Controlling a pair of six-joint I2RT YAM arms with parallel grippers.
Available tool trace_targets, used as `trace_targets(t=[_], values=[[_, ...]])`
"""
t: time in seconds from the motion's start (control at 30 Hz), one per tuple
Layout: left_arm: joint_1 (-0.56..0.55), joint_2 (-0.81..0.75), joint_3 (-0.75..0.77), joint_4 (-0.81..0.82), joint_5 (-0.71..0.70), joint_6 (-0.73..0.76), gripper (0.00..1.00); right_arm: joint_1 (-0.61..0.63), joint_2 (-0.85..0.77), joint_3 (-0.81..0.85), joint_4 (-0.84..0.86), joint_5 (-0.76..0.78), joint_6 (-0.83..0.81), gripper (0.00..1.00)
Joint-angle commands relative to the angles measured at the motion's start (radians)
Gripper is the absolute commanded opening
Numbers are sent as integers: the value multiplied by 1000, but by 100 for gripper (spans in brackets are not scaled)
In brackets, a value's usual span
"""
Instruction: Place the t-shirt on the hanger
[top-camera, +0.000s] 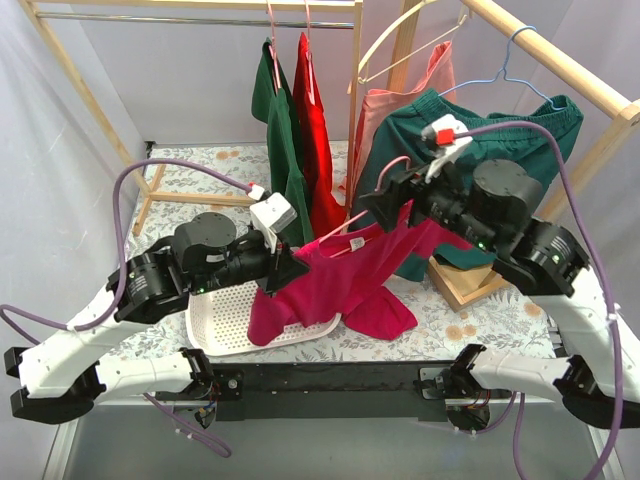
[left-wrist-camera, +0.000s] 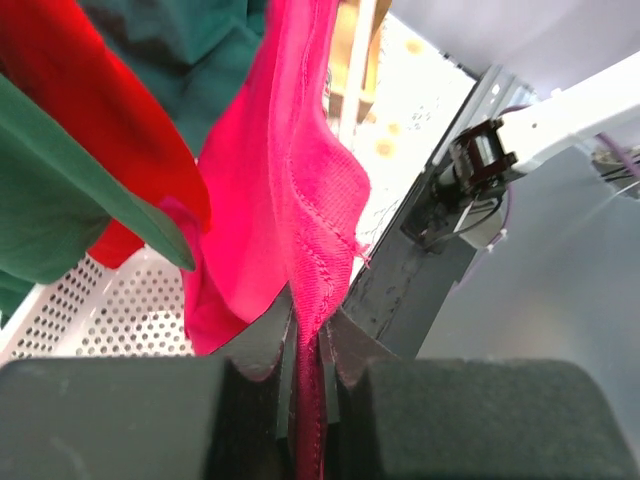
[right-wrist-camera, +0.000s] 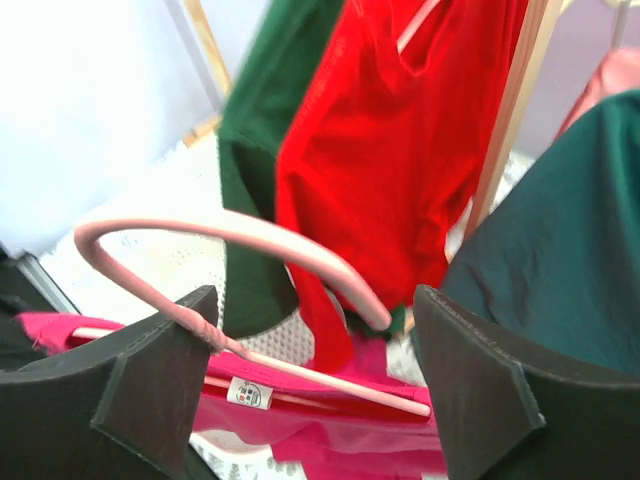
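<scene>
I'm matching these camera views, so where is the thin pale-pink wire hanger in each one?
Top external: thin pale-pink wire hanger just right of centre.
Left wrist: not in view.
Right wrist: its hook arcs across the centre.
Shared landmark: the bright red hanging garment, in all three.

"What is in my left pincer (left-wrist-camera: 308, 348)?"

"A fold of the t-shirt (left-wrist-camera: 300, 190). My two black fingers (left-wrist-camera: 262, 352) are pressed together on it. The magenta cloth rises from between them, with a stitched seam running up its edge."

"And left of the t-shirt?"

"A red garment (left-wrist-camera: 100, 110) sits just beside it, with a dark green top (left-wrist-camera: 50, 210) lying across the red. Below those is a white perforated tray (left-wrist-camera: 100, 320)."

"Right of the t-shirt?"

"A black base rail (left-wrist-camera: 400, 290) with a white arm (left-wrist-camera: 570, 105) rising from it. Higher up I see a flowered tablecloth (left-wrist-camera: 405, 100) and a wooden post (left-wrist-camera: 350, 60) close beside the shirt's top edge."
</scene>
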Motion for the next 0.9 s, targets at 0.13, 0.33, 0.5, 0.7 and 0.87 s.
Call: trace_targets(t=[0.13,0.33,0.5,0.7,0.87], values=[[3,-45,227,-103,-65,28,0,-10,-211,-150,305,118,3,93],[3,-10,318,-194,-80,40,0,-10,-201,-119,325,79,6,98],[3,-19,278,-183,-102,27,0,-9,-193,-107,342,-23,3,98],[3,-49,312,-136,-132,-9,0,-10,-195,-124,336,-19,0,98],[3,-28,561,-162,-140,-1,0,-10,-234,-233,324,145,6,98]])
